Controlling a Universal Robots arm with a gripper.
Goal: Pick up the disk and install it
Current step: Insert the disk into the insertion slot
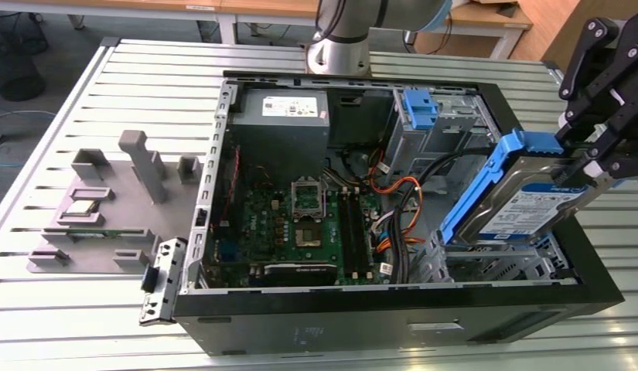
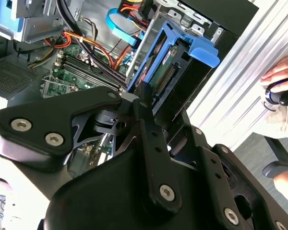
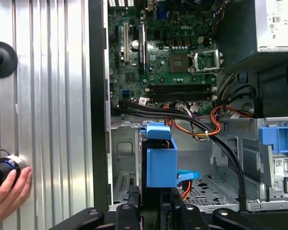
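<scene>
In the exterior view the gripper (image 1: 590, 166) is clamped on the disk (image 1: 520, 197), holding it tilted over the drive cage (image 1: 499, 267) of the computer case (image 1: 401, 305). The first wrist view brings in a person's hand (image 3: 7, 194) on a black knob (image 3: 1, 171). The arm reaches in from the exterior view's right, angled downward.

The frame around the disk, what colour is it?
Blue: the frame of the disk shows best in the exterior view.

In the exterior view my black metal gripper (image 1: 587, 171) is cut off at the edge. In the second wrist view its links hide the near end of the silver disk in its blue plastic carrier (image 2: 165, 73). A person's hand (image 3: 7, 194) is cropped in the first wrist view.
</scene>
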